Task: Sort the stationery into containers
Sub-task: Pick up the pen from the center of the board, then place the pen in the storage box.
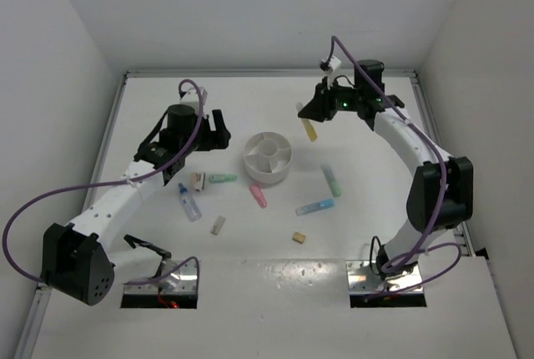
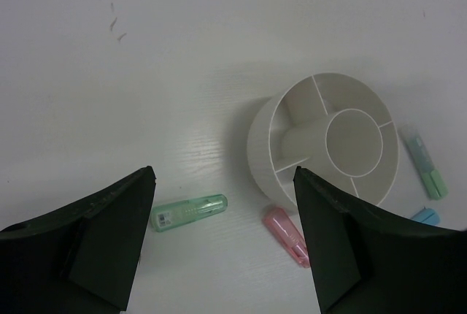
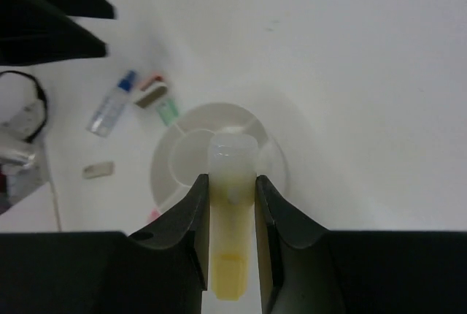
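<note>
You're working on a white table [image 1: 250,250] inside white walls [image 1: 250,8], right gripper [image 3: 231,186] clenching a pale yellow, clear-capped marker [image 3: 232,270], left gripper [image 2: 224,173] hanging released near the divided white bowl [image 2: 263,139].

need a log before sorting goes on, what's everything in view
round white divided plastic bowl: one, white, middle
pastel yellow marker stick: one, yellow, in right claw
green marker sticks: two, mint, either side of bowl
pink marker stick: one, pink, just before bowl
blue marker stick: one, light blue, near right
clear blue-capped tube: one, clear, near left
small tan eraser blocks: three, tan, near side
left claw: one, black, open, empty
right claw: one, black, gripping yellow marker
</note>
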Robot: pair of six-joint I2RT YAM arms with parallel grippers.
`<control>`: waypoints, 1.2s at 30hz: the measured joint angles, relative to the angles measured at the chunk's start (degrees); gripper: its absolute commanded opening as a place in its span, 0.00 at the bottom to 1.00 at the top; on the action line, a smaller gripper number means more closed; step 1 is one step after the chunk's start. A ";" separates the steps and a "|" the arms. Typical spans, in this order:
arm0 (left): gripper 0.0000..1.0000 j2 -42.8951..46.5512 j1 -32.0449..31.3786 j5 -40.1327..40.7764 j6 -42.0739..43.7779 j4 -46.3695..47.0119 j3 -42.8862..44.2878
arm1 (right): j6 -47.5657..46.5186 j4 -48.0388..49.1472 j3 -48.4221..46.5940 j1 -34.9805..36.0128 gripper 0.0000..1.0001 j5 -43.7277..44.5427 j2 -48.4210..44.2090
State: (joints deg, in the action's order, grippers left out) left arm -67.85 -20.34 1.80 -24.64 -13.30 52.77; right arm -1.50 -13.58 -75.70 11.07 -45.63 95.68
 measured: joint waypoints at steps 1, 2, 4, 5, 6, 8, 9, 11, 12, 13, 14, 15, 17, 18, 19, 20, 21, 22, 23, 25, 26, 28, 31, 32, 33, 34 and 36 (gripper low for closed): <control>0.83 0.00 0.00 0.02 0.00 0.00 0.00 | 2.43 3.98 0.59 0.00 0.07 -3.67 -0.02; 0.83 0.00 0.00 0.00 0.00 0.00 0.00 | 4.76 7.61 2.29 0.00 0.07 -6.19 0.15; 0.83 0.00 0.00 0.11 0.00 0.00 0.00 | 10.71 16.83 4.90 0.07 0.07 -11.52 1.42; 0.83 0.00 0.00 0.20 0.00 0.00 0.00 | 14.45 22.25 6.10 0.15 0.07 -13.90 2.75; 0.83 0.00 0.00 0.33 0.00 0.00 0.00 | 18.34 28.39 7.10 0.33 0.07 -15.82 4.35; 0.83 0.00 0.00 0.50 0.00 0.00 0.00 | 26.21 41.03 8.15 0.50 0.07 -18.71 8.52; 0.83 0.00 0.00 0.66 0.04 0.00 0.00 | 30.32 47.08 8.31 0.63 0.07 -19.96 10.91; 0.83 0.00 0.00 0.98 0.15 0.00 0.00 | 36.76 56.89 7.91 0.70 0.07 -21.38 15.23; 0.83 0.00 0.00 1.14 0.17 -0.02 0.00 | 39.12 60.46 7.80 0.72 0.07 -21.77 16.90; 0.83 0.00 0.00 1.25 0.17 -0.02 0.00 | 41.16 63.84 7.67 0.72 0.06 -22.16 18.43; 0.83 0.00 0.00 1.31 0.20 0.00 0.00 | 42.86 66.97 7.21 0.72 0.06 -22.38 19.89; 0.83 0.00 0.00 1.44 0.20 0.00 0.00 | 44.33 69.18 6.73 0.72 0.06 -22.43 21.07; 0.83 0.00 0.00 1.55 0.20 -0.04 0.02 | 47.69 74.51 5.49 0.72 0.06 -22.75 23.28; 0.83 0.00 0.00 1.60 0.20 -0.26 0.11 | 49.51 76.94 4.94 0.72 0.06 -22.97 24.13; 0.83 0.00 0.00 1.64 0.20 -0.42 0.24 | 51.01 78.66 4.63 0.72 0.06 -23.06 24.81; 0.83 0.00 0.00 1.66 0.20 -0.42 0.35 | 52.35 80.15 4.50 0.72 0.06 -23.34 25.24; 0.83 0.00 0.00 1.66 0.20 -0.42 0.44 | 53.24 81.20 4.44 0.72 0.06 -23.45 25.57; 0.83 0.00 0.00 1.68 0.20 -0.44 0.55 | 54.14 82.34 4.35 0.76 0.06 -23.45 25.99; 0.83 0.00 0.00 1.68 0.20 -0.42 0.68 | 54.80 83.10 4.24 0.81 0.06 -23.47 26.45; 0.83 0.00 0.00 1.68 0.20 -0.39 0.83 | 55.76 84.35 3.89 0.94 0.06 -23.58 27.63; 0.83 0.00 0.00 1.68 0.20 -0.39 0.85 | 56.04 84.78 3.63 1.03 0.06 -23.58 28.26; 0.83 0.00 0.00 1.68 0.20 -0.44 0.85 | 56.59 84.96 3.54 1.09 0.06 -23.65 29.33; 0.83 0.00 0.00 1.68 0.22 -0.42 0.85 | 56.85 85.11 3.54 1.14 0.06 -23.67 30.10; 0.83 0.00 0.00 1.70 0.24 -0.44 0.85 | 56.85 85.13 3.54 1.14 0.06 -23.69 30.14; 0.83 0.00 0.00 1.68 0.28 -0.42 0.85 | 56.85 85.20 3.54 1.14 0.07 -23.78 30.18; 0.83 0.00 0.00 1.68 0.33 -0.42 0.85 | 56.85 85.35 3.54 1.14 0.07 -23.87 30.18; 0.83 0.00 0.00 1.88 0.44 -0.42 0.85 | 56.78 85.61 3.39 1.14 0.07 -23.98 30.51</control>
State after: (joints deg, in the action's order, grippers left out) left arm -67.85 -20.34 3.68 -24.21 -13.72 53.63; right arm 55.29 72.03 -72.31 12.21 -69.60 126.19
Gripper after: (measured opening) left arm 0.827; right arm 0.251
